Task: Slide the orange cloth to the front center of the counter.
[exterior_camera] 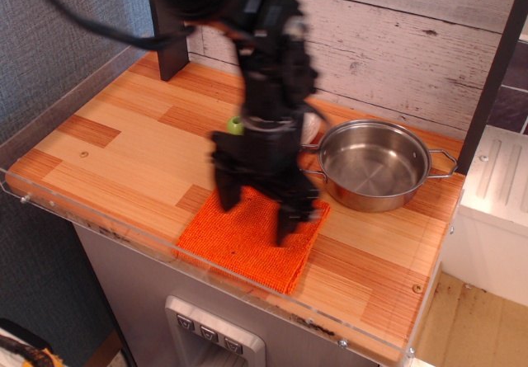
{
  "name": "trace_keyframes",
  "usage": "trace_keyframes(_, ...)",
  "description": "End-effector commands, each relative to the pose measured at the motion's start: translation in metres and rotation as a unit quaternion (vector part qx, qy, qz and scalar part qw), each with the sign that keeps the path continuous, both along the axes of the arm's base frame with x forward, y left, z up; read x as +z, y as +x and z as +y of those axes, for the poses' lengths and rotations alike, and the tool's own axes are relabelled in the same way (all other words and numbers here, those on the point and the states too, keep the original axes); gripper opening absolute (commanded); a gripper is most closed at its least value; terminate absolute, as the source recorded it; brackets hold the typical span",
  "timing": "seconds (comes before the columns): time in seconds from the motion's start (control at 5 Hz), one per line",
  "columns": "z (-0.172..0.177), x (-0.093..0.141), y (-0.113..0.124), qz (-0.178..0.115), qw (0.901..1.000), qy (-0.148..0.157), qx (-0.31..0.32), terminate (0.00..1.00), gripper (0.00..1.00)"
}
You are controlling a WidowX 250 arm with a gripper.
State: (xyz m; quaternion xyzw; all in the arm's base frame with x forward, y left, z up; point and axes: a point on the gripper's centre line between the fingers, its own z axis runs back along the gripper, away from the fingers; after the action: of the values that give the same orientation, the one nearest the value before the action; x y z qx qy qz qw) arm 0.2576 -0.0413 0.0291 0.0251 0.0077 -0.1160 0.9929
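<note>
In the single observation view, the orange cloth (252, 239) lies flat at the front middle of the counter (124, 148), its front edge against the clear acrylic rim (157, 247). It is roughly square, turned slightly askew, its front edge running nearly parallel to the counter's front edge. The black gripper (257, 214), motion-blurred, stands over the cloth's rear half with its two fingers spread apart, tips down on the fabric. A steel pan (373, 165) sits just behind and to the right.
</note>
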Motion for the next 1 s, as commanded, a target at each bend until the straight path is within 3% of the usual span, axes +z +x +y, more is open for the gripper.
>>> trace_keyframes(0.0,0.001,0.027,0.01,-0.039,0.999,-0.003,0.024,0.0,1.0)
trace_keyframes(0.2,0.006,0.055,0.002,-0.062,0.997,0.003,0.046,0.0,1.0)
trace_keyframes(0.4,0.012,0.075,-0.005,-0.067,0.9963,0.001,0.055,0.0,1.0)
trace_keyframes(0.8,0.014,0.083,-0.002,-0.062,0.9966,-0.006,0.053,0.0,1.0)
